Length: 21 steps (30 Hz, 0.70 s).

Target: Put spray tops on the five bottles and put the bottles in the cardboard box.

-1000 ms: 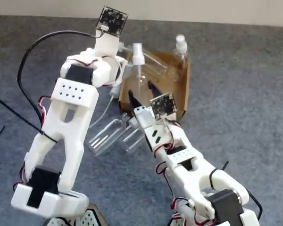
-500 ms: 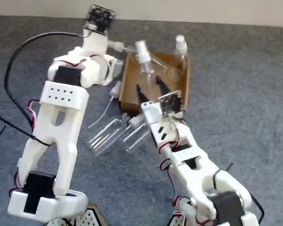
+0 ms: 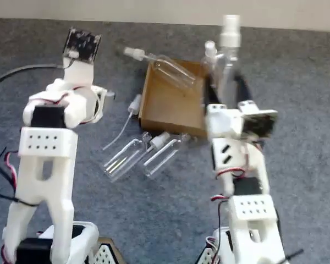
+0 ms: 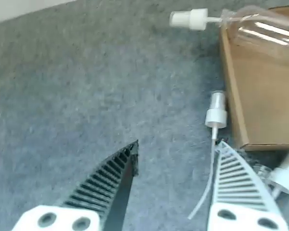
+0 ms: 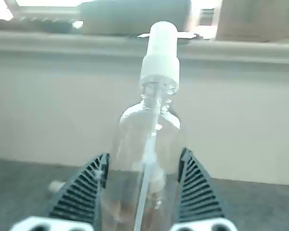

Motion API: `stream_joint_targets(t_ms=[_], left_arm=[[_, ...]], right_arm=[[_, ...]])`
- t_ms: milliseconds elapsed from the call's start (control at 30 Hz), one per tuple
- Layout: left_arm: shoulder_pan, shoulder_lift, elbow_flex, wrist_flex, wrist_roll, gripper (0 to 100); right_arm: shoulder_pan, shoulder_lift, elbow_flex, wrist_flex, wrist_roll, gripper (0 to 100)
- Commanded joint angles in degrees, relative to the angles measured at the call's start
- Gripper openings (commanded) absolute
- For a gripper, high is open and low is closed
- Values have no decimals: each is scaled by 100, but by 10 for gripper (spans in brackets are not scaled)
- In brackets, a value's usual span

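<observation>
- Since a second ago the right arm has swung from the near edge of the box round to its right side. It now carries up there the capped bottle that stood over the box. The left arm has drawn back to the left, with nothing in it.
- Right arm: raised at about 2 o'clock from the cardboard box. The right gripper is clamped on the body of the held bottle, which is upright and clear of the box.
- Left arm: at about 9 o'clock from the box. The left gripper points down at the carpet with its jaws wide apart.
- Progress: I judge it roughly halfway.
  - Three bottles seem to be capped and two are not.
  - None lies fully in the box yet.
- Tilted bottle: capped. It leans across the box's far left rim with its top sticking out past the wall.
- Corner bottle: capped, at the box's far right corner and partly hidden. I cannot tell whether it stands inside.
- Two bottles lie side by side at 7 o'clock, near the box.
  - The open bottle has a bare neck.
  - The floor bottle looks uncapped too.
- Loose spray top: on the carpet just beside the box's left wall, still to be fitted.
</observation>
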Motion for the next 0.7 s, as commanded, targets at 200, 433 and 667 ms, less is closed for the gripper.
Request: stream_joint_targets(t_ms=[200, 433, 667], left_arm=[[-330, 189, 215, -738, -18, 232], [-215, 1930, -1270, -712, 563, 234], [356, 3705, -3187, -712, 1108, 232]], right_arm=[[1534, -567, -48, 655, -158, 4], [1912, 514, 787, -374, -114, 4], [1938, 3160, -224, -347, 440, 4]])
